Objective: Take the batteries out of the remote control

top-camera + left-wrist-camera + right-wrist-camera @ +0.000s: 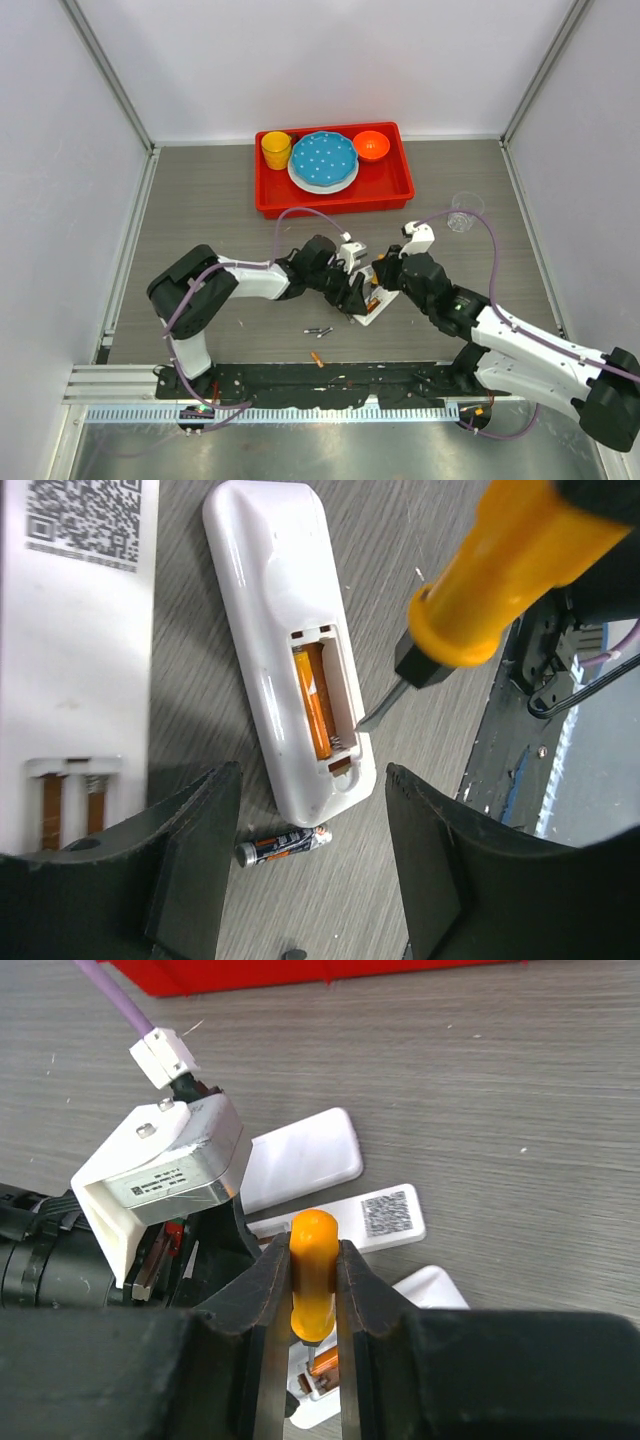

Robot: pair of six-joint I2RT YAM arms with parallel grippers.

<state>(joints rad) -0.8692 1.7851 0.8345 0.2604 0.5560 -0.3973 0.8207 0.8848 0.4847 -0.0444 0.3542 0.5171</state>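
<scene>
The white remote control (285, 630) lies back-up on the table with its compartment open and one orange battery (318, 702) still inside. My right gripper (314, 1260) is shut on the orange handle of a screwdriver (314, 1285), whose tip (370, 720) rests at the compartment's edge. My left gripper (312, 850) hovers open over the remote's near end, holding nothing. A loose dark battery (285, 845) lies on the table just past that end. Two dark batteries (320, 331) and an orange one (317, 359) lie near the front rail.
A second white remote piece with a QR label (75, 660) lies beside the remote, its slots empty. A white cover (300, 1160) lies farther back. At the rear, a red tray (400, 180) holds a yellow cup, blue plate and orange bowl. A clear cup (463, 212) stands right.
</scene>
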